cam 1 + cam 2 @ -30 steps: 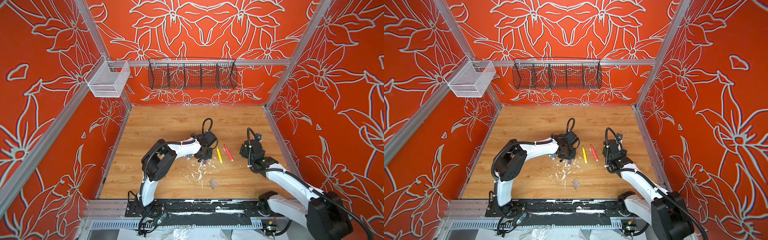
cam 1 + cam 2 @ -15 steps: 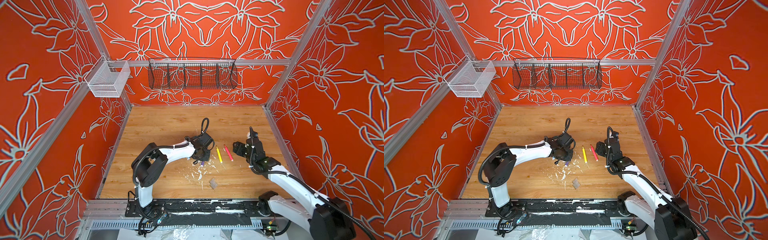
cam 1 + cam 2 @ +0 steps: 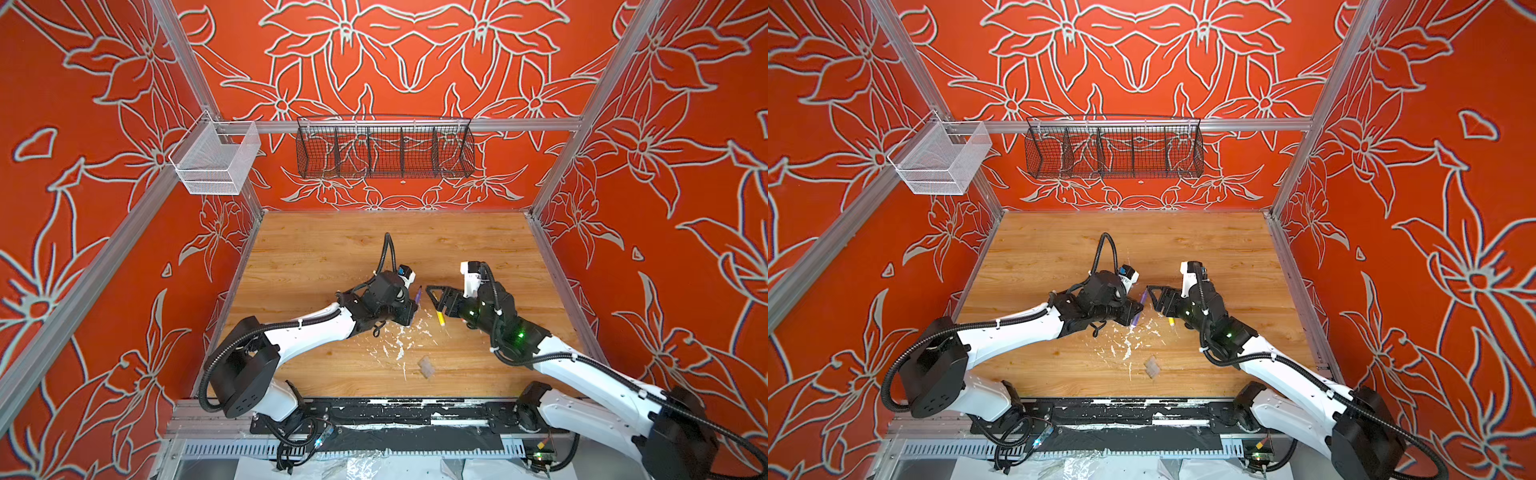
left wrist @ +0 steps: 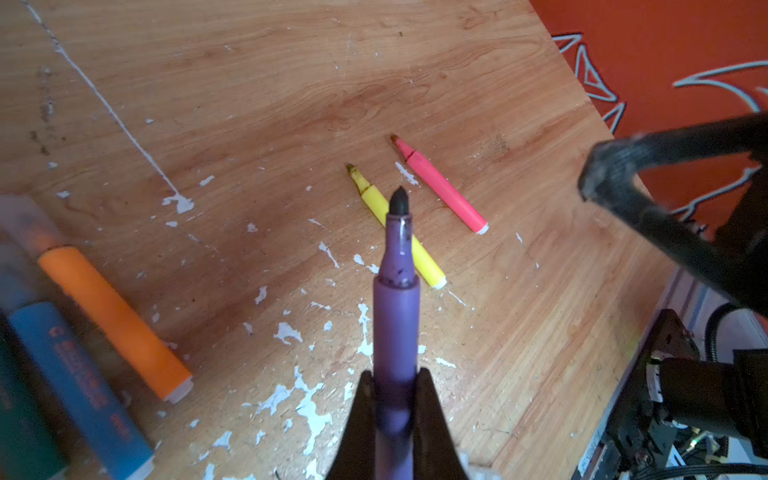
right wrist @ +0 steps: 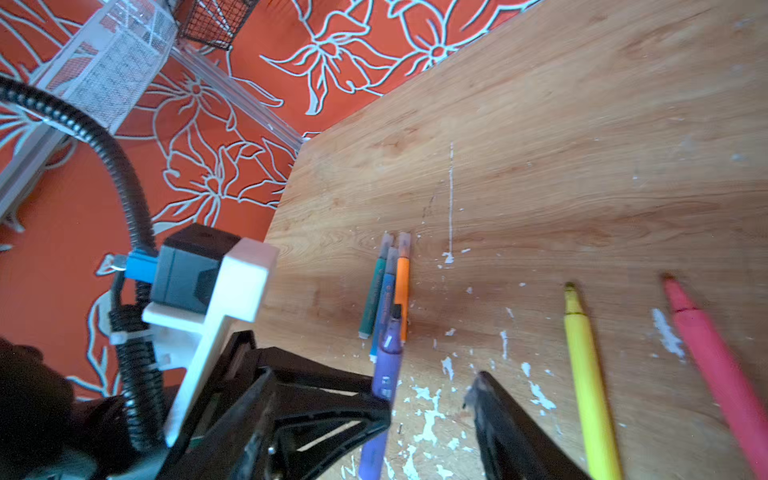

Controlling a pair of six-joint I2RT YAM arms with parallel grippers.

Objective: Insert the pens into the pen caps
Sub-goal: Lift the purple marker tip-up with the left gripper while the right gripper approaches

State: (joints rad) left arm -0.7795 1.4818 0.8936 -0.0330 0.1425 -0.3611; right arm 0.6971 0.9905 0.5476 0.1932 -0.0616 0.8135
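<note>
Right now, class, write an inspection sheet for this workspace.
Surface: wooden table, flecked with white paint.
Job's things: purple pen held, uncapped; yellow pen and pink pen lie bare; green pen, blue pen, orange pen lie together, seemingly capped.
Clutter: one small clear scrap near the front.
Grippers: left gripper shut on purple pen; right gripper open beside it.
Cables: black hose loops over the left wrist.
Surroundings: orange flowered walls, wire basket, mesh bin.

The bench (image 3: 316, 249) is carrying white paint flecks (image 3: 395, 345). The green pen (image 5: 372, 297), blue pen (image 5: 384, 291) and orange pen (image 5: 402, 286) are lying together, left of the yellow pen (image 4: 426, 266) and pink-red pen (image 4: 442, 189), with a clear cap (image 3: 426, 368) nearer.
</note>
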